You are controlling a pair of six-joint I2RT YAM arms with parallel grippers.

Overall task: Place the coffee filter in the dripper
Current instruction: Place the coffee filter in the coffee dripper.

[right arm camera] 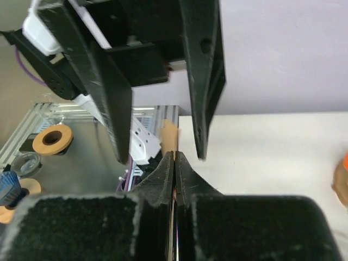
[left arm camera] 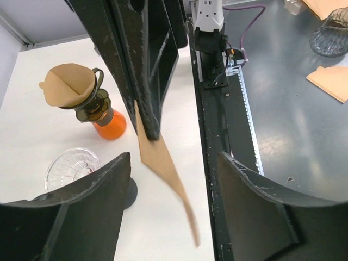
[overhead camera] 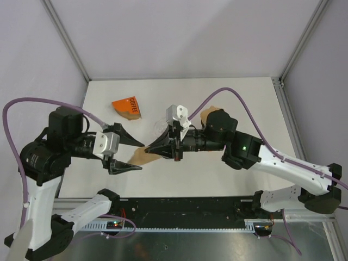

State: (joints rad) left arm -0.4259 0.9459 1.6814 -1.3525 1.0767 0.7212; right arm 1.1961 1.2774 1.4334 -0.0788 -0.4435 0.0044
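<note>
The coffee filter [overhead camera: 139, 157], a flat brown paper, hangs above the white table, pinched at its upper edge by my right gripper [overhead camera: 149, 150]. The right jaws are shut on it; in the right wrist view the gripper [right arm camera: 174, 156] shows only a sliver of filter [right arm camera: 169, 135] past its tips. My left gripper [overhead camera: 140, 156] stands open around the filter's free end [left arm camera: 163, 163] without touching it, the gripper [left arm camera: 174, 160] gaping wide. The clear glass dripper [left arm camera: 70, 166] stands on the table just behind the right fingers [left arm camera: 147, 70], and also shows as the dripper [overhead camera: 160, 127] from above.
An orange coffee packet [overhead camera: 128, 107] lies at the back left. A dark dripper holding a brown filter [left arm camera: 73, 89] sits on an orange base beyond the glass one. Off the table, spare filters [left arm camera: 330, 81] lie on a metal surface. The black rail [overhead camera: 179, 209] runs along the near edge.
</note>
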